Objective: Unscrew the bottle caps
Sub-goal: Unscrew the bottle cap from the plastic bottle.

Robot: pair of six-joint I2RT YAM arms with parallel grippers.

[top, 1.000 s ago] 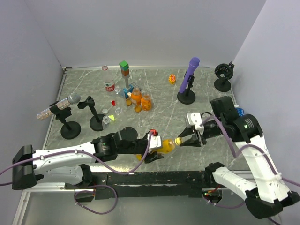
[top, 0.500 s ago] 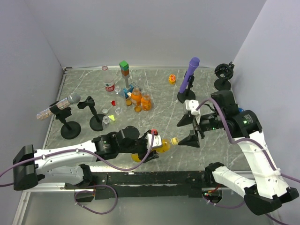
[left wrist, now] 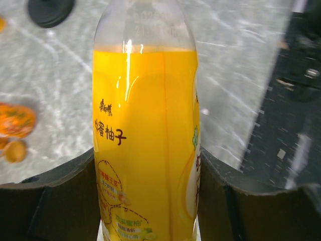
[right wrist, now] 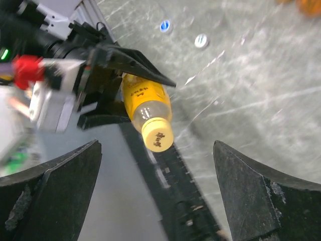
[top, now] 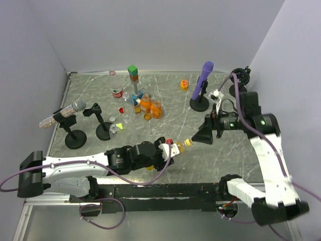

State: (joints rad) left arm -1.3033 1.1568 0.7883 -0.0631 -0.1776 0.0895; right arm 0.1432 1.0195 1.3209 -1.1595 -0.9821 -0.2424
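Observation:
My left gripper (top: 168, 150) is shut on the body of a yellow juice bottle (top: 174, 149), held on its side above the table's near edge. In the left wrist view the bottle (left wrist: 145, 100) fills the gap between both fingers (left wrist: 50, 201). Its yellow cap (top: 188, 143) sits on the neck and points at my right gripper (top: 200, 136). That gripper stands open, a short way off the cap. In the right wrist view the cap (right wrist: 157, 134) faces the camera between the spread jaws of the right gripper (right wrist: 157, 144), touching neither.
More bottles (top: 145, 103) cluster at the back left beside stacked green and orange blocks (top: 133, 73). A purple microphone (top: 203, 83) stands behind my right gripper. Two black stands (top: 75, 135) are at the left. A blue cap (right wrist: 164, 25) and a white cap (right wrist: 201, 40) lie loose.
My right gripper has let go of the yellow cap, opened wide and drawn back up and to the right. The left arm has carried the bottle a little farther in.

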